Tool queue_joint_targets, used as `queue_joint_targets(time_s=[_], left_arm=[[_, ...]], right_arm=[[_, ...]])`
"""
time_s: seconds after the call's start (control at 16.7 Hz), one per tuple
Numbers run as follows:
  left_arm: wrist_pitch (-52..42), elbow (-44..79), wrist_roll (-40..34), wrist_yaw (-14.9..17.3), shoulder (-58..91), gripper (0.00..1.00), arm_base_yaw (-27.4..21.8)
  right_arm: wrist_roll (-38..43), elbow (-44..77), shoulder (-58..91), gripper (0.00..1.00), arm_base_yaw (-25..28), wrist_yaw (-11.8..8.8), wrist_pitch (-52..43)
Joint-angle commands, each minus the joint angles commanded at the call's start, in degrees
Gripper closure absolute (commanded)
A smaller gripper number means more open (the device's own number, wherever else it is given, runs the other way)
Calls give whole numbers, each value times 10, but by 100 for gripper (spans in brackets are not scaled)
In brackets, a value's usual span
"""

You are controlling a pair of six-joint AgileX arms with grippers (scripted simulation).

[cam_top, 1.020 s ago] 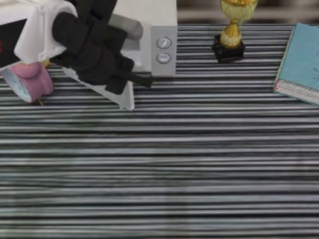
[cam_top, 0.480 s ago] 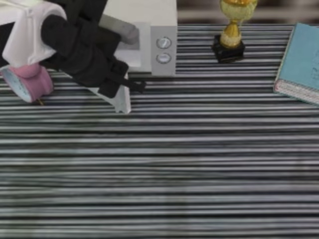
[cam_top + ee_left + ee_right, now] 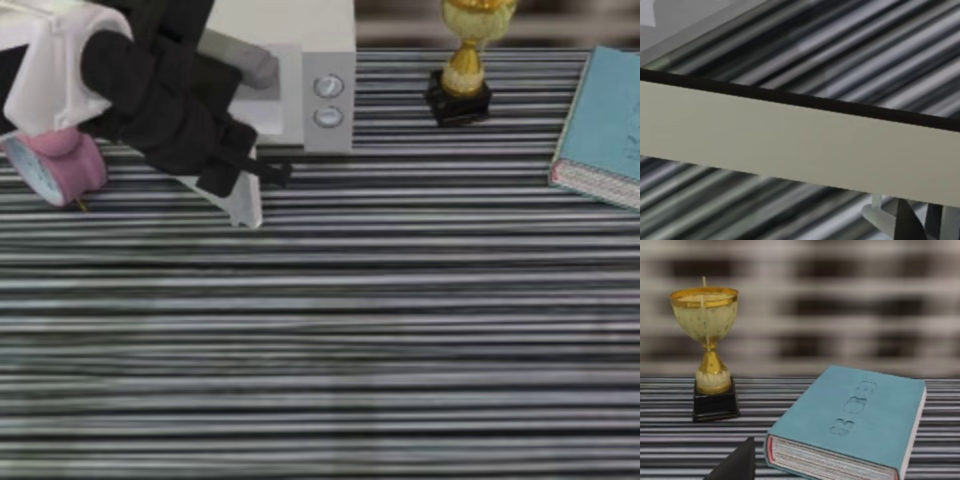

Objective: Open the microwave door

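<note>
At table's far left: microwave (image 3: 300,60), door (image 3: 243,203) swung well outward, cavity exposed. Left pincer (image 3: 262,172) at door's free edge; grip state unclear. Opening largely done. Right arm parked, out of top view.

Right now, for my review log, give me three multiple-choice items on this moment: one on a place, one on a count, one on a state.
1. Where does the trophy stand?
A. right of the microwave
B. left of the pink clock
C. on the blue book

2. Round knobs on the microwave front?
A. one
B. two
C. four

3. The microwave door is:
A. shut
B. swung open
C. detached

Answers: 1 A, the top view shows it beside the knob panel. 2 B, two silver knobs. 3 B, it angles outward under the left tool.
</note>
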Motion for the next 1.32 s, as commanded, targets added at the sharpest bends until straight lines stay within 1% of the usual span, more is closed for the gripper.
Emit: queue_joint_targets(time_s=[0.66, 0.78, 0.9, 1.2, 1.32], left_arm=[[0, 0, 0, 0, 0, 100, 0], [0, -2, 0, 4, 1, 100, -2], [0, -7, 17, 13, -6, 100, 5], [-8, -37, 85, 48, -28, 100, 32], [-6, -38, 93, 53, -34, 100, 35]], right_arm=[[0, 0, 0, 0, 0, 0, 0], [0, 0, 0, 0, 0, 0, 0], [0, 0, 0, 0, 0, 0, 0], [0, 0, 0, 0, 0, 0, 0], [0, 0, 0, 0, 0, 0, 0]])
